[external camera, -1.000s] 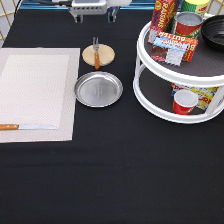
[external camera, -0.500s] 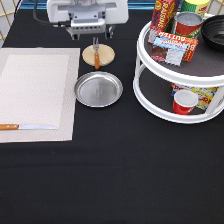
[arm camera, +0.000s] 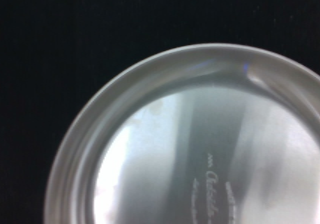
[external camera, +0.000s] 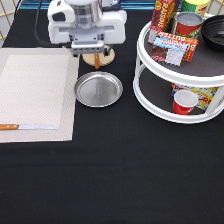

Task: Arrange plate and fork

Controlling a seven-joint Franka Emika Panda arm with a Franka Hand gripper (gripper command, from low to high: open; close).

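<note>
— Where does the exterior view sit?
— High, off the arm, looking down across the table [external camera: 115, 185], with the gripper [external camera: 95, 51] at the frame's top centre.
— And the wrist view?
— Very close, facing down onto the plate [arm camera: 209, 165], which fills most of its frame.
— What do the two share?
— Only that plate [external camera: 98, 89], just below the gripper in the exterior view.

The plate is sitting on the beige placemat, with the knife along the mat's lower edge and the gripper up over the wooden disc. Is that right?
Not quite. In the exterior view the plate lies on the black tablecloth, just off the placemat's right edge, not on it. The rest holds: the knife lies along the mat's lower edge and the gripper is over the wooden disc.
</note>
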